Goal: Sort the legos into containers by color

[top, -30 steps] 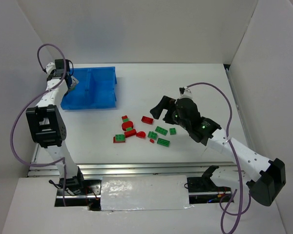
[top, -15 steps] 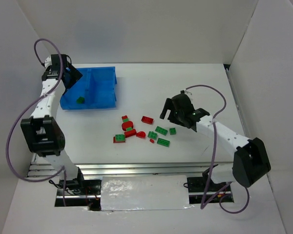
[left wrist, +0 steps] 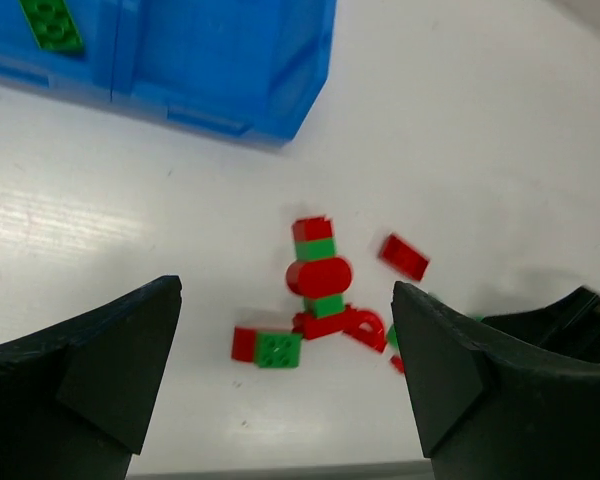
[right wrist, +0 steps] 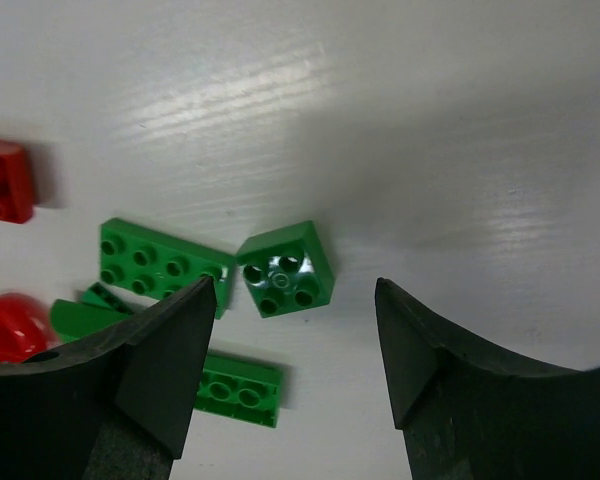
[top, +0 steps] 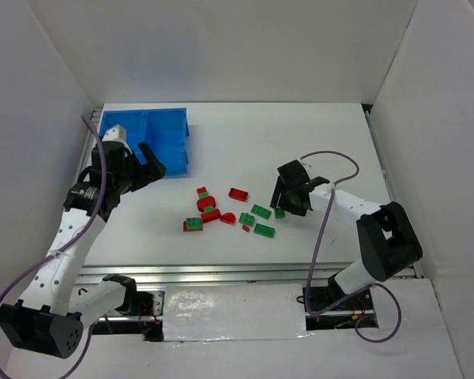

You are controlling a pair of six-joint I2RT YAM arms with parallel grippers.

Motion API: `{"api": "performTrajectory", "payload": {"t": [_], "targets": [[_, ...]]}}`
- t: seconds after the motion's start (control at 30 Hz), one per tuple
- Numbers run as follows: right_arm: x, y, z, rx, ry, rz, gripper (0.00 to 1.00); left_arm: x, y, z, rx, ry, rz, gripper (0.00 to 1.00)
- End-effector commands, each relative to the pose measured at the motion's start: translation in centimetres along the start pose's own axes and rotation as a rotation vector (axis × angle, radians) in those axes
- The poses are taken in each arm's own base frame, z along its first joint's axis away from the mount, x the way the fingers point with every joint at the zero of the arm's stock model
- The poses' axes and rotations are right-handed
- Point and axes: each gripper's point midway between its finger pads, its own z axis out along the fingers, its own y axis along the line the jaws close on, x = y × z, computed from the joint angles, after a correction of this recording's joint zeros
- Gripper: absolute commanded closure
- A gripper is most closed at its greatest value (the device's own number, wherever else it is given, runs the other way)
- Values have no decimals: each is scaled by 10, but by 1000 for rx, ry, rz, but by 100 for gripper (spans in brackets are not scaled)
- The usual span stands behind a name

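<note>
Red and green legos (top: pixel 221 213) lie scattered mid-table. The blue bin (top: pixel 162 134) stands at the back left, its near left part hidden by my left arm. In the left wrist view a green plate (left wrist: pixel 50 22) lies in the left compartment of the bin (left wrist: pixel 220 60). My left gripper (top: pixel 152 170) is open and empty, just in front of the bin, with the red-green cluster (left wrist: pixel 320 275) ahead of it. My right gripper (top: pixel 287 204) is open, low over a green square brick (right wrist: pixel 285 268) that lies between its fingers (right wrist: pixel 170 350).
Beside the square brick lie a long green plate (right wrist: pixel 160 262), a smaller green plate (right wrist: pixel 235 385) and a red brick (right wrist: pixel 0 180). White walls enclose the table on three sides. My right gripper's black body (left wrist: pixel 570 315) shows at the right of the left wrist view.
My left arm has swung from over the bin's left compartment toward the table's middle, leaving a green piece in the bin. My right gripper has come down over the green square brick.
</note>
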Motion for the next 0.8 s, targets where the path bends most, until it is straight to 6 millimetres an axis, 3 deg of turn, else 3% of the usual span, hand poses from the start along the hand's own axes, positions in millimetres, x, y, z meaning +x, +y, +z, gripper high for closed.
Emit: {"api": "performTrajectory", "payload": {"t": [0.0, 0.17, 0.33, 0.43, 0.6, 0.77], "targets": [[12, -7, 10, 13, 35, -18, 28, 26, 8, -1, 13, 91, 89, 2], [20, -7, 16, 14, 78, -27, 29, 45, 17, -4, 24, 117, 118, 1], [21, -7, 16, 18, 83, -29, 33, 49, 20, -4, 20, 128, 136, 1], [20, -7, 17, 25, 89, -34, 43, 49, 20, -4, 21, 126, 139, 1], [18, -3, 19, 19, 103, -63, 49, 52, 19, -5, 37, 133, 143, 1], [22, 5, 24, -17, 140, -99, 70, 59, 6, -4, 116, 168, 151, 0]]}}
